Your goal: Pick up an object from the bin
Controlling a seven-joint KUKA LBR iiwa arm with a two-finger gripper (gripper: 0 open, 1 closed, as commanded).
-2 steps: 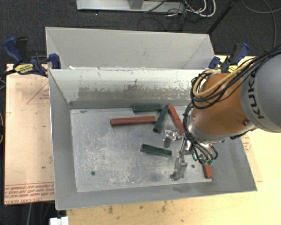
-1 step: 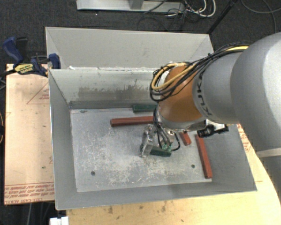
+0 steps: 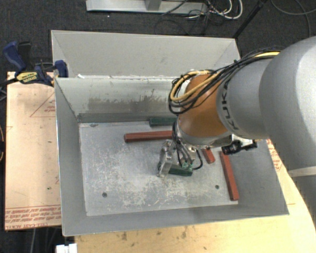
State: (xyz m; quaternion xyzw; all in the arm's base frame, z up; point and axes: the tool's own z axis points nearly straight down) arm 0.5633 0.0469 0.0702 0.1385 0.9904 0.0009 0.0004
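Near the middle of the bin [image 3: 115, 186], a small dark green block [image 3: 185, 171] lies at the jaws, whose opening cannot be told; it looks light, stiff and smooth, best pinched across its narrow sides.

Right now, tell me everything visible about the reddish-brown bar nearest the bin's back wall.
The reddish-brown bar is long, thin and straight, matt, perhaps painted wood. It lies flat on the bin floor, roughly parallel to the back wall, its right end hidden behind the robot's wrist. A dark green bar lies just behind it, apart. Nothing else visibly touches it.
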